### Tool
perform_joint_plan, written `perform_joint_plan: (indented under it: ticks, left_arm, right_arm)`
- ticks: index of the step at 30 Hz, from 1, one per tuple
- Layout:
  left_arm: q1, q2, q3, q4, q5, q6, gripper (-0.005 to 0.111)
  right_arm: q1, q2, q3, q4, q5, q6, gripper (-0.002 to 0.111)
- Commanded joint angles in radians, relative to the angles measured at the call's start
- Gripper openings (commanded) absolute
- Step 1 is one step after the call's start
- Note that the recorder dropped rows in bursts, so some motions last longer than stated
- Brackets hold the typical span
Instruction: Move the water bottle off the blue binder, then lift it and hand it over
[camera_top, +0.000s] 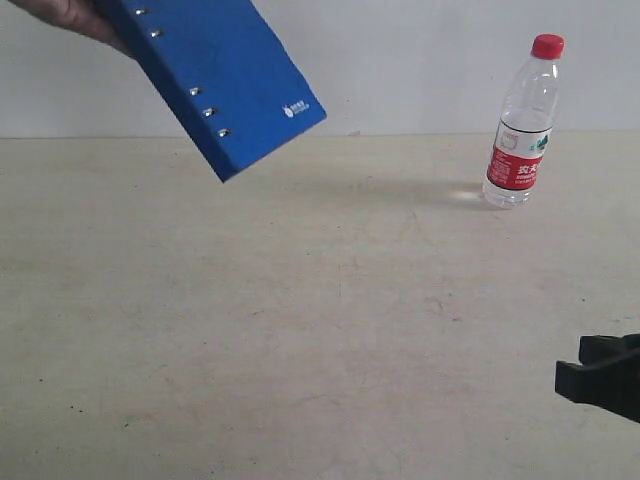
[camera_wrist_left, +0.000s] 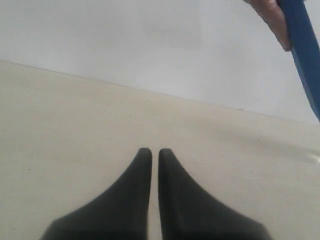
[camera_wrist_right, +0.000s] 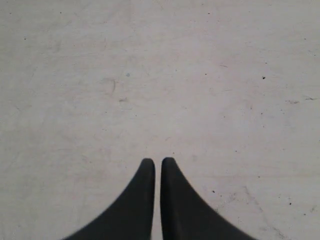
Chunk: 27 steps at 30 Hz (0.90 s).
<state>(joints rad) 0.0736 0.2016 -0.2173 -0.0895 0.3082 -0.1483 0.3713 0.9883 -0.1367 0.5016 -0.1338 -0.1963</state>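
Note:
The water bottle (camera_top: 522, 125) stands upright on the table at the far right, red cap on top, red-and-white label round its middle. A person's hand (camera_top: 75, 17) holds the blue binder (camera_top: 218, 78) tilted in the air at the upper left, well apart from the bottle. An edge of the binder (camera_wrist_left: 303, 52) and the hand (camera_wrist_left: 274, 21) also show in the left wrist view. My left gripper (camera_wrist_left: 155, 152) is shut with nothing in it, well above bare table. My right gripper (camera_wrist_right: 157, 162) is also shut and holds nothing; part of it (camera_top: 603, 375) shows at the lower right edge.
The beige table (camera_top: 300, 330) runs back to a pale wall (camera_top: 400, 60). A faint shadow of the bottle lies on the table to its left.

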Motion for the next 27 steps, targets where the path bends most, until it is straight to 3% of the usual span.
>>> perform_joint_plan:
  ticks: [1, 4, 11, 15, 20, 23, 27]
  left_arm:
    - [0.003, -0.003, 0.003, -0.001, -0.007, -0.01, 0.005]
    - [0.003, -0.003, 0.003, 0.001, -0.004, -0.01, 0.005]
    - [0.001, -0.003, 0.003, 0.007, -0.002, -0.009, 0.005]
    - [0.001, -0.003, 0.003, 0.007, -0.002, -0.009, 0.005]
    - [0.001, -0.003, 0.003, 0.007, -0.002, -0.009, 0.005]
    - [0.001, -0.003, 0.003, 0.007, -0.002, -0.009, 0.005]
    - [0.001, -0.009, 0.003, 0.007, 0.002, -0.009, 0.005]
  right_arm:
    - [-0.002, 0.001, 0.005, 0.001, 0.002, 0.005, 0.0]
    - [-0.025, -0.089, 0.007, 0.001, 0.014, 0.005, 0.0]
    - [-0.278, -0.522, 0.007, -0.159, -0.1, -0.163, 0.0]
    - [-0.378, -0.714, 0.007, -0.159, 0.072, -0.218, 0.0]
    - [-0.484, -0.944, 0.02, -0.184, 0.408, -0.227, 0.0]
    - [-0.502, -0.988, 0.047, -0.215, 0.505, -0.207, 0.0]
    - [-0.447, -0.988, 0.047, -0.253, 0.579, -0.152, 0.0]
